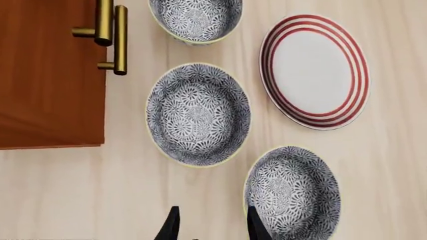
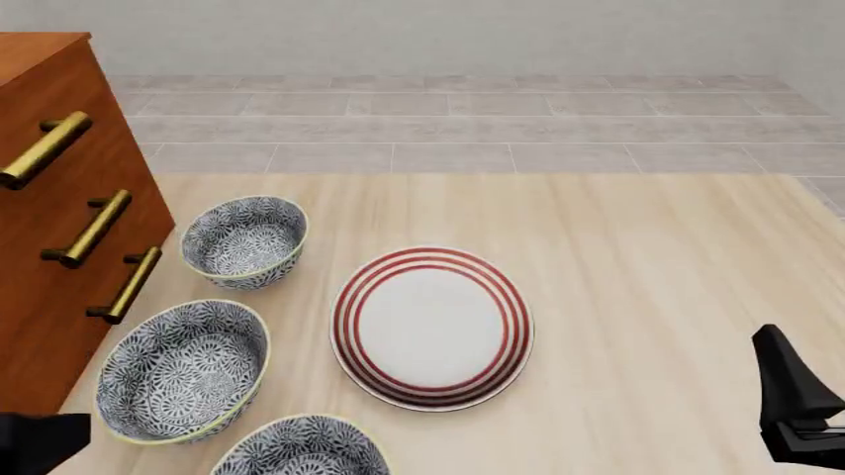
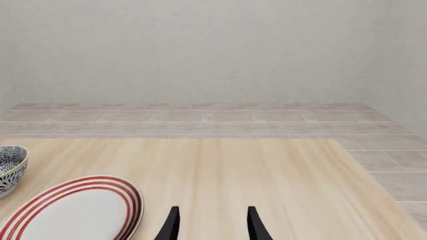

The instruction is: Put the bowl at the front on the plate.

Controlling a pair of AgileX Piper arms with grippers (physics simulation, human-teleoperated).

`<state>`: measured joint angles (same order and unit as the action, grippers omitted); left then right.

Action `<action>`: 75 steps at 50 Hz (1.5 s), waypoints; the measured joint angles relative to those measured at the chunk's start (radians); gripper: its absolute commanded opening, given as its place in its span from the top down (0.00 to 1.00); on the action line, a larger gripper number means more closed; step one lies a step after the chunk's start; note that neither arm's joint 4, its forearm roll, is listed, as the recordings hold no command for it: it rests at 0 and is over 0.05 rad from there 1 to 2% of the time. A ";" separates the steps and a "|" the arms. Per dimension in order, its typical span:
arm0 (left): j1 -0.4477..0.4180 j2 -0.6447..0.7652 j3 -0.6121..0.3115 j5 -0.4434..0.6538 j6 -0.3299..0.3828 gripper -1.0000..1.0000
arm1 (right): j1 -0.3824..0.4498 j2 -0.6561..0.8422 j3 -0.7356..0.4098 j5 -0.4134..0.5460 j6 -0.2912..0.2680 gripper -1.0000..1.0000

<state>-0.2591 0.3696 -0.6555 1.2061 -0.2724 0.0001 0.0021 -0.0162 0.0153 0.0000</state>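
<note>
Left gripper [image 1: 212, 227] fingers spread, holding nothing; bowl [image 1: 293, 192] just beside 1 fingertip. Looks rigid, glazed, slippery, so I'd pinch its rim. Right gripper [image 3: 212, 225] spread, idle.

The table [image 2: 634, 257] looks like pale wood with a fine grain and a matt finish. Beside it, the cabinet [image 2: 53, 247] is reddish-brown wood with a slight sheen, and its handles [image 2: 99, 230] look like polished brass. The plate [image 2: 432, 328] and the bowl [image 2: 307, 453] near it look like smooth glazed ceramic.
</note>
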 measured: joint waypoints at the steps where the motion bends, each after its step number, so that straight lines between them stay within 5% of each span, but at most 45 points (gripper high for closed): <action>1: -0.004 -0.001 0.005 0.000 -0.003 0.00 | 0.000 0.000 0.000 0.000 0.000 0.00; 27: -0.130 0.012 0.094 -0.048 -0.088 0.00 | 0.000 0.000 0.000 0.000 0.000 0.00; 75: -0.341 0.159 0.288 -0.326 -0.253 0.00 | 0.000 0.000 0.000 0.000 0.000 0.00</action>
<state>-0.6004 0.5285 -0.3674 0.8800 -0.5255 0.0000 0.0021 -0.0162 0.0153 0.0000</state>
